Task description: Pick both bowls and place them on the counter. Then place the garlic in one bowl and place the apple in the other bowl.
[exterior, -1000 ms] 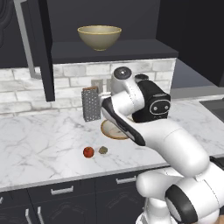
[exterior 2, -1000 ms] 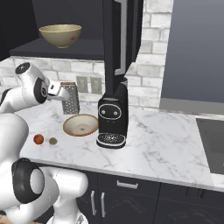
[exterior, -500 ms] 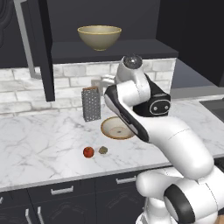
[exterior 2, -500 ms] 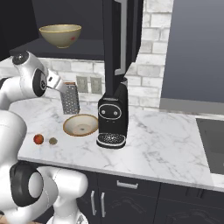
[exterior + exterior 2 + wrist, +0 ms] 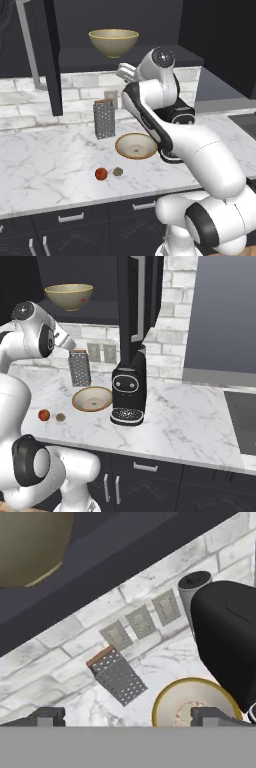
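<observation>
The shallow, wide tan ceramic bowl (image 5: pixel 136 146) sits on the white grey-veined marble counter (image 5: pixel 45 170), between the perforated metal box grater (image 5: pixel 104 118) and the black coffee machine (image 5: pixel 129 391). The deep olive-tan bowl (image 5: pixel 113 42) rests on the dark upper shelf (image 5: pixel 125 56). The gripper (image 5: pixel 127 716) hangs with fingers wide, empty. The small red apple (image 5: pixel 101 173) lies just beside the brownish-grey garlic (image 5: pixel 118 171). Risk: the rounded bowl may slip from a rim pinch, or the arm may clip the shelf edge.

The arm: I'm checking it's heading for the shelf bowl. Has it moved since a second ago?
Yes. In the left base view the arm has risen from over the shallow bowl toward the shelf's deep bowl.
</observation>
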Robot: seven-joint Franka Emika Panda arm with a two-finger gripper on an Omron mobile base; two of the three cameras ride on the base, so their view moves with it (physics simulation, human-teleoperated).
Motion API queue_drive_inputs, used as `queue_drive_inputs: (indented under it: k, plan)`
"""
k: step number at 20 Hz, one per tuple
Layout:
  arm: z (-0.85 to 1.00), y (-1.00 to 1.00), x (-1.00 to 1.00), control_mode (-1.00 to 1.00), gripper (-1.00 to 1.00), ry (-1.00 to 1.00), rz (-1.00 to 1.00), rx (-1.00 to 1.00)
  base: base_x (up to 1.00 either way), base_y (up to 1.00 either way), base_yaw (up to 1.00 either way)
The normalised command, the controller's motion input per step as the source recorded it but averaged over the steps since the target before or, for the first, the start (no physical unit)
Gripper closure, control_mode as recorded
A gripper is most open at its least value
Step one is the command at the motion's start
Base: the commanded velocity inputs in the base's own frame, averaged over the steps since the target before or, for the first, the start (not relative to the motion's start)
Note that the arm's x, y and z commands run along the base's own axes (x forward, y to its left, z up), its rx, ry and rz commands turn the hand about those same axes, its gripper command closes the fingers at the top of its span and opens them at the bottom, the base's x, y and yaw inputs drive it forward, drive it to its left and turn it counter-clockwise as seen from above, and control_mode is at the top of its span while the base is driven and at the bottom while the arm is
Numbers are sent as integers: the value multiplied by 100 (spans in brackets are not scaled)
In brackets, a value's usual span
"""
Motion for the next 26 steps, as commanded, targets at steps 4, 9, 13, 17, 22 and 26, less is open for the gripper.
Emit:
queue_drive_inputs:
  k: [4, 9, 13, 17, 22, 26]
  plan:
    - [65, -2, 2, -100, -100, -16, 0, 13, 0, 0, 0]
    - [69, -1, 1, -100, -100, -15, 0, 9, 0, 0, 0]
    - [14, -25, 1, -100, -100, -1, 0, 13, 0, 0, 0]
    - [26, -25, 7, -100, -100, 1, 0, 13, 0, 0, 0]
    - [59, 0, 17, -100, -100, 0, 0, 8, 0, 0, 0]
    - [50, -2, 25, -100, -100, 0, 0, 5, 0, 0, 0]
